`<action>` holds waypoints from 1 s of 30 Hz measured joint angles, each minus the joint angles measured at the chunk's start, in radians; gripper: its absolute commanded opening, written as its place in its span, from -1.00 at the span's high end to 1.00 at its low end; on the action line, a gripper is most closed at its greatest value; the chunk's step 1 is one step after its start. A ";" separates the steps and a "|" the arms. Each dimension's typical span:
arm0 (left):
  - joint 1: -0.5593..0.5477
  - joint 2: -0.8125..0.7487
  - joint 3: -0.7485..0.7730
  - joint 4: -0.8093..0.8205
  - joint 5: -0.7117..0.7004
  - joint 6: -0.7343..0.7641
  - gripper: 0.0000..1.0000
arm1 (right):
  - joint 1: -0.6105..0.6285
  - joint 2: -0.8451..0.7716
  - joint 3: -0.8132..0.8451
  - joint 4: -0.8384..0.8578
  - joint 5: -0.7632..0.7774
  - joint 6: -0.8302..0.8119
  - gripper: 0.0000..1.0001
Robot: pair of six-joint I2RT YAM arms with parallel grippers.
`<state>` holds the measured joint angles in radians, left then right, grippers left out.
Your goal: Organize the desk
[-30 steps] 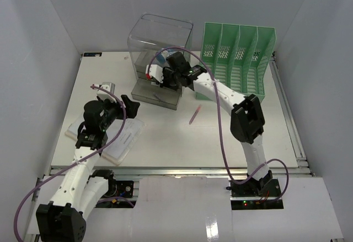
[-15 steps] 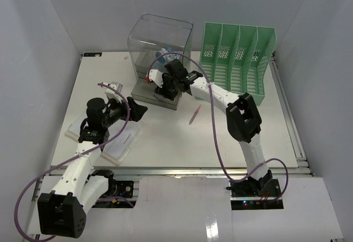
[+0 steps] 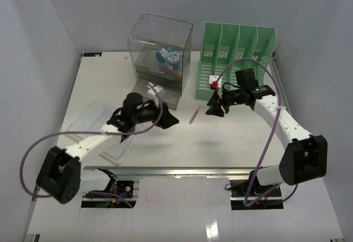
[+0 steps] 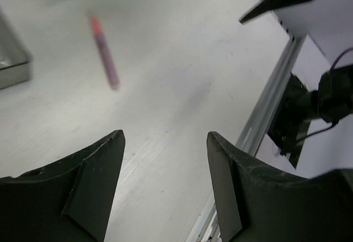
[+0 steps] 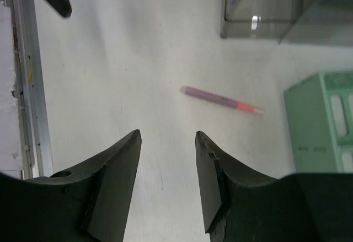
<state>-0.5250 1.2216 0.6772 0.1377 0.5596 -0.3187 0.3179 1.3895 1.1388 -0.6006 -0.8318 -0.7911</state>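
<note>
Right gripper has quit the clear drawer box; left gripper swung inward. Both jaws spread, empty. Pink pen on the desk likely next.

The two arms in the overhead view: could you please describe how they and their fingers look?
The left arm and right arm have white links with black joint housings. A thin purple cable loops along each. A small red mark sits near the right wrist. The fingers are black, flat and wedge-shaped, tapering towards the tips.
</note>
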 measured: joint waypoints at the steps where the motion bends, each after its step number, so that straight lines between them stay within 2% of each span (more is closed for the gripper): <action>1: -0.059 0.069 0.049 0.003 -0.026 0.003 -0.45 | -0.051 -0.010 -0.029 -0.005 -0.028 -0.001 -0.02; 3: -0.149 0.214 0.162 0.000 -0.088 0.006 -0.44 | -0.152 -0.028 -0.069 -0.016 -0.067 -0.002 -0.03; 6: -0.228 0.442 0.366 -0.038 -0.203 0.016 -0.42 | -0.261 -0.080 -0.118 -0.016 -0.085 -0.006 -0.04; 10: -0.287 0.713 0.634 -0.130 -0.350 0.041 -0.39 | -0.288 -0.184 -0.187 -0.014 -0.077 -0.009 -0.04; 14: -0.327 0.901 0.833 -0.257 -0.507 0.082 -0.35 | -0.296 -0.228 -0.204 -0.014 -0.075 -0.010 -0.05; 21: -0.345 0.963 0.911 -0.373 -0.666 0.144 -0.28 | -0.302 -0.236 -0.204 -0.012 -0.078 -0.010 -0.06; 30: -0.341 0.963 0.905 -0.406 -0.723 0.187 -0.13 | -0.323 -0.234 -0.204 -0.012 -0.087 -0.009 -0.06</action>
<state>-0.8661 2.1842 1.5820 -0.2685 -0.1630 -0.1313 -0.0051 1.1560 0.9348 -0.6121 -0.9189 -0.8000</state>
